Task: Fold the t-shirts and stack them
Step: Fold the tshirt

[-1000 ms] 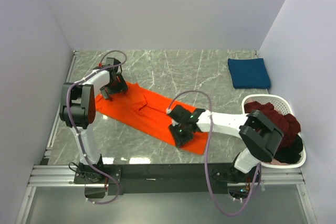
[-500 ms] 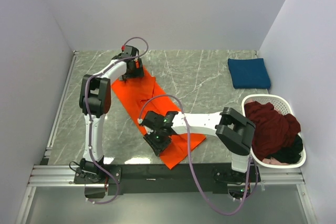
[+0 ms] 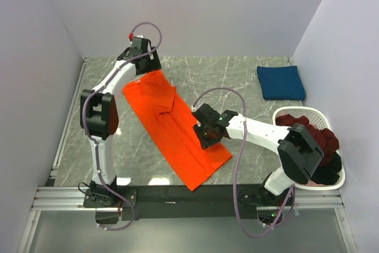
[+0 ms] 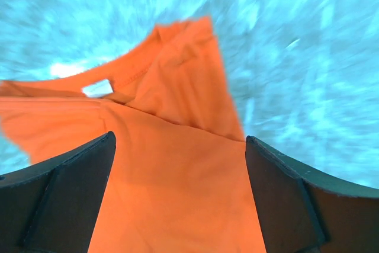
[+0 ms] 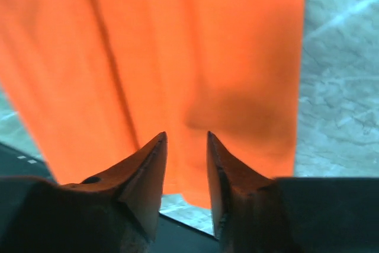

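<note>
A grey marbled tabletop (image 3: 237,81) between white walls carries the work. The bright orange cloth t-shirt (image 3: 172,128) lies stretched from 11 towards 6 o'clock. It seems narrowed lengthwise but is not yet a packet. The left gripper (image 3: 147,68) hangs spread wide over its collar end. The right gripper (image 3: 210,134), narrowly parted, pinches nothing visible. One folded navy blue t-shirt (image 3: 280,82) sits at 2 o'clock. Crumpled maroon and black t-shirts (image 3: 311,137) fill the white oval plastic basket (image 3: 302,109) at 4 o'clock.
</note>
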Available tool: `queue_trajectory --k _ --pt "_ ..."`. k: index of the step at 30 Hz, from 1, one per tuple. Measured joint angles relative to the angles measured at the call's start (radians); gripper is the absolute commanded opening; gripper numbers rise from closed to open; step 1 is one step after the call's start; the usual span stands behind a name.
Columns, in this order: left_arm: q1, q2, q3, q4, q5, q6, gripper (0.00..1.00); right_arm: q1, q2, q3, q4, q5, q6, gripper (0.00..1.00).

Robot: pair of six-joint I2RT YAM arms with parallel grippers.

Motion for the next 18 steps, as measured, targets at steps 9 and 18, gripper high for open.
queue_trajectory --k 9,18 --pt "0.0 -0.24 -0.114 -0.034 -0.035 -0.06 0.95 -0.013 0.065 -0.077 0.046 -0.029 -0.003 0.35" --pt "0.0 -0.334 -0.367 -0.052 -0.034 -0.068 0.95 0.075 0.08 -0.092 0.057 -0.137 0.028 0.35"
